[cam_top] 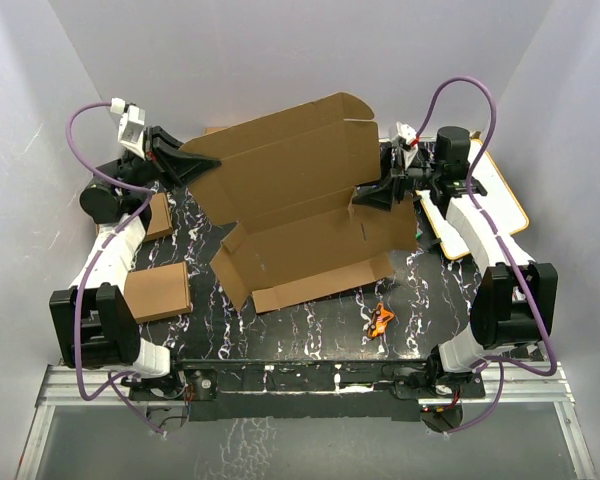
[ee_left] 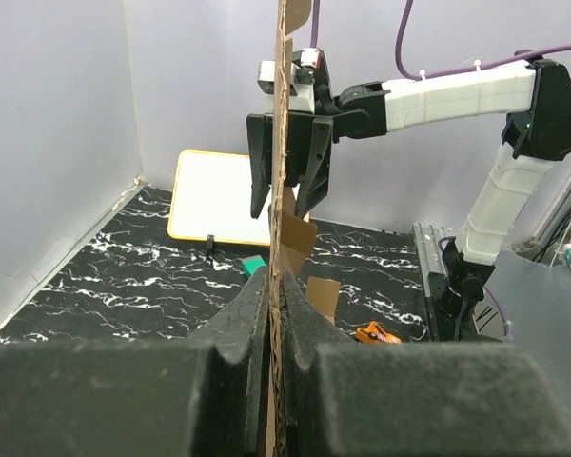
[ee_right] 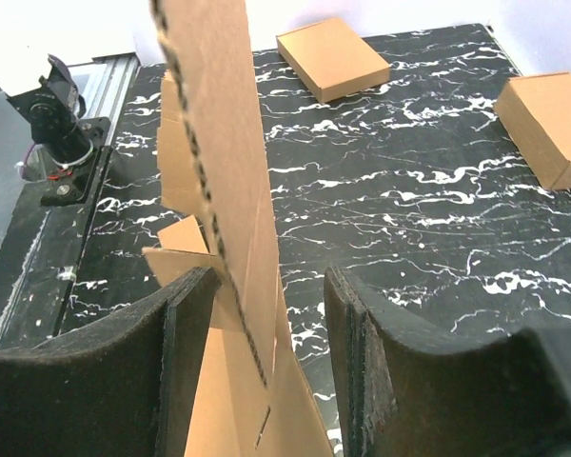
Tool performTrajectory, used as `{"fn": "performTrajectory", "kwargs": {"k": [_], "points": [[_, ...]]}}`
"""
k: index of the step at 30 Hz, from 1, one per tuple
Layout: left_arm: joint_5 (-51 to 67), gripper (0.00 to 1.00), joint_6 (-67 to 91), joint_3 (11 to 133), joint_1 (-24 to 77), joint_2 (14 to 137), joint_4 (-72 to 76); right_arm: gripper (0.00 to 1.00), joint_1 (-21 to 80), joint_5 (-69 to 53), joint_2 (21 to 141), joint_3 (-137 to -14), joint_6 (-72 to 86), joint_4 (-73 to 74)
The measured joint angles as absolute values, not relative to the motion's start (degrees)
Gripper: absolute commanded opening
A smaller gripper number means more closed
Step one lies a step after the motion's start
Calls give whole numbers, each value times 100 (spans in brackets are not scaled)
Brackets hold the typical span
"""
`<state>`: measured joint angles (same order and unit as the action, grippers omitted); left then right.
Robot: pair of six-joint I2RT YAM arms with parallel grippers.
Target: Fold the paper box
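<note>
At the left of the top view, two small closed brown cardboard boxes [cam_top: 158, 291] lie flat on the black marbled table [cam_top: 310, 345]; I take them as not mine to fold. Just above them my left gripper [cam_top: 195, 163] is clamped tight on the left edge of the plain brown corrugated die-cut cardboard sheet, the paper box [cam_top: 300, 235]. Its wrist view shows both pads pressed onto the board, seen edge-on.

The paper box fills the middle of the frame. Its near half hangs above the table, and its large far panel is tilted up along a crease. A side flap at the lower left lifts a little, but I see no wall standing square and no tab tucked in a slit.

Right of centre, my right gripper [cam_top: 372, 195] straddles the raised panel's right edge with its jaws apart; there is a clear gap on one side, so it is not pinching. Beyond it, a white board with a tan rim [cam_top: 500, 182] leans against the wall.

I judge this an early stage: one main crease started, with side walls, flaps and lid all left to do.
</note>
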<state>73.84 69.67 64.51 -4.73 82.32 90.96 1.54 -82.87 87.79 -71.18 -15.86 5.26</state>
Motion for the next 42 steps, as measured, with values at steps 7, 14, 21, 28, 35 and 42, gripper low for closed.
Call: {"fn": "performTrajectory", "kwargs": {"k": [7, 14, 21, 28, 35, 42], "points": [[7308, 0, 7185, 6451, -475, 8243, 9157, 41, 414, -8263, 8779, -6991, -1450, 272], [7317, 0, 7277, 6451, -475, 8315, 9155, 41, 440, -8248, 8779, -6694, -1166, -84], [7332, 0, 7308, 6451, -473, 8315, 9166, 24, 440, -8261, 8777, -6569, -1083, -327], [7365, 0, 7308, 6451, -473, 8315, 9168, 8, 440, -8329, 8777, -6460, -1026, -401], [7354, 0, 7306, 6451, -475, 8357, 9174, 9, 440, -8335, 8766, -6418, -1015, -438], [7352, 0, 7185, 6451, -475, 8468, 9168, 78, 279, -7896, 8650, -6399, -1142, -178]]}}
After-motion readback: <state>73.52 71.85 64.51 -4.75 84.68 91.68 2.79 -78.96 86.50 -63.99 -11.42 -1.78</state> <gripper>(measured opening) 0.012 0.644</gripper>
